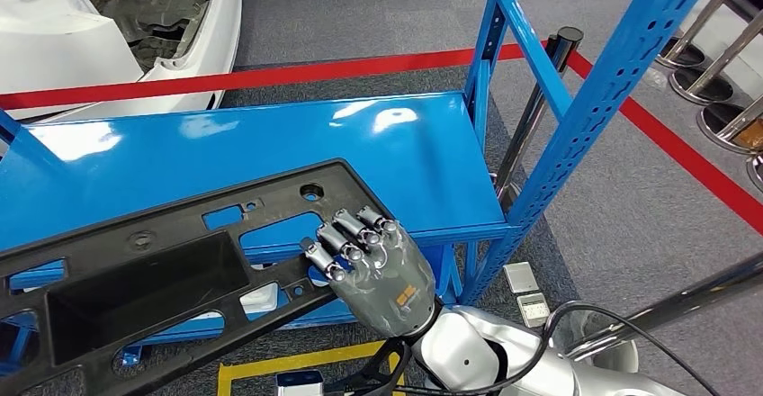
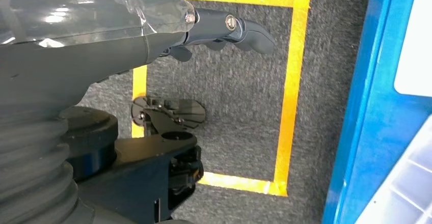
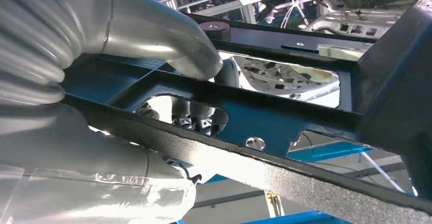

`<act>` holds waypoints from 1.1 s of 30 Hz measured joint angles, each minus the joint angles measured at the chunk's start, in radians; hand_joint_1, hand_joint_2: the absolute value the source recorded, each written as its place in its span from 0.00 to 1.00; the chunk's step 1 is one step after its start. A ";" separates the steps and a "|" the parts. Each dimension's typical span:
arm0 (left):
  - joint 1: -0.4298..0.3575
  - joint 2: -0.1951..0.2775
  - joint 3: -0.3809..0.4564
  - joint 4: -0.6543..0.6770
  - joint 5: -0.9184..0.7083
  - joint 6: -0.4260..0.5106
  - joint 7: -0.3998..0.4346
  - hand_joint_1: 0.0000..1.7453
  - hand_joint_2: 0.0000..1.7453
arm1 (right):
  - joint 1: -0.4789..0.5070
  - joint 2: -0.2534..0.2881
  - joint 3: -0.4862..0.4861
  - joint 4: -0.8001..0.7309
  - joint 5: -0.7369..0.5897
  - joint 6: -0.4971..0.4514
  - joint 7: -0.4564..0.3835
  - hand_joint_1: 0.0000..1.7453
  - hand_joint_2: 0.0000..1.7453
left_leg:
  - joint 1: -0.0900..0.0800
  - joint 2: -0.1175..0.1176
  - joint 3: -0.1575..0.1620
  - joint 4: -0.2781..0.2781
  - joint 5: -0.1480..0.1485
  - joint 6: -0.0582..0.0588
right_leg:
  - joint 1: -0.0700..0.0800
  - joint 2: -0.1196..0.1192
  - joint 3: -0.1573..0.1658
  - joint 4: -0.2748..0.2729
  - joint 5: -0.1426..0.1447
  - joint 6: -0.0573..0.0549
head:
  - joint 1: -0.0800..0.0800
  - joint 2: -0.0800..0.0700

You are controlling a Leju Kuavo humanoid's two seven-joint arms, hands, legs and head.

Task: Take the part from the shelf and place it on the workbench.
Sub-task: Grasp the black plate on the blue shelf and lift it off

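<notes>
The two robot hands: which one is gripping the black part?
The right hand grips the black part at its edge, fingers over the top. The left hand hangs above the grey carpet, holding nothing.

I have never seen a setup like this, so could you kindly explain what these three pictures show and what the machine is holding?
This is a two-legged humanoid robot with two silver arms, each ending in a many-fingered hand. The wide picture is from a camera high on its body, looking forward and down. There, the right hand grips the edge of a long black plastic part with many cut-outs, held over the glossy blue shelf. A red barrier belt above the grey carpet and a white car body lie beyond.

The other two pictures come from cameras at each wrist, so they look turned. The right wrist view shows the same part from underneath, with the thumb on one side and the fingers visible through a slot. The left wrist view shows the left hand holding nothing, above carpet marked with yellow tape.
</notes>
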 joint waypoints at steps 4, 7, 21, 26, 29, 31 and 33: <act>0.000 0.000 0.000 0.000 0.000 0.017 0.011 0.00 1.00 | 0.003 0.000 0.000 0.000 -0.001 0.001 0.000 1.00 1.00 | -0.001 0.000 0.000 0.000 -0.001 0.000 | -0.004 0.000 0.000 0.000 0.000 0.000 | 0.000 0.000; 0.000 0.000 0.000 0.000 0.000 0.022 0.012 0.00 1.00 | 0.007 0.000 0.000 0.000 -0.001 0.003 0.000 1.00 1.00 | -0.004 0.000 0.000 0.002 -0.002 0.003 | -0.006 0.000 0.000 -0.001 0.000 0.001 | 0.000 0.000; -0.003 -0.008 0.000 0.000 0.002 0.030 0.014 0.00 1.00 | 0.019 -0.001 0.000 -0.002 -0.003 0.009 -0.001 1.00 1.00 | 0.014 0.009 0.013 -0.021 0.004 0.019 | -0.020 -0.005 -0.131 0.237 -0.073 0.029 | 0.017 0.000; -0.006 -0.010 0.002 -0.001 0.003 0.035 0.016 0.00 1.00 | 0.018 -0.001 0.000 -0.002 -0.005 0.008 -0.006 1.00 1.00 | 0.018 0.004 0.006 -0.005 0.004 -0.017 | -0.017 0.003 -0.055 0.035 0.036 0.026 | 0.022 0.000; -0.006 -0.010 0.003 -0.001 0.004 0.036 0.016 0.00 1.00 | 0.017 -0.001 0.000 -0.002 -0.005 0.008 -0.008 1.00 1.00 | 0.020 0.003 -0.002 0.008 -0.004 -0.036 | -0.018 0.003 -0.066 0.030 0.048 0.004 | 0.018 0.000; -0.006 -0.010 0.006 -0.001 0.003 0.037 0.016 0.00 1.00 | 0.016 0.000 0.000 -0.002 -0.006 0.008 -0.010 1.00 1.00 | 0.023 0.004 -0.030 0.082 -0.064 -0.045 | -0.018 -0.001 -0.075 0.028 0.058 -0.012 | 0.012 0.000; -0.005 -0.010 0.010 -0.001 0.001 0.038 0.016 0.00 1.00 | 0.016 0.000 0.000 -0.002 -0.006 0.009 -0.011 1.00 1.00 | 0.023 0.005 -0.074 0.203 -0.137 -0.050 | -0.014 -0.004 -0.087 0.029 0.065 -0.021 | 0.006 0.000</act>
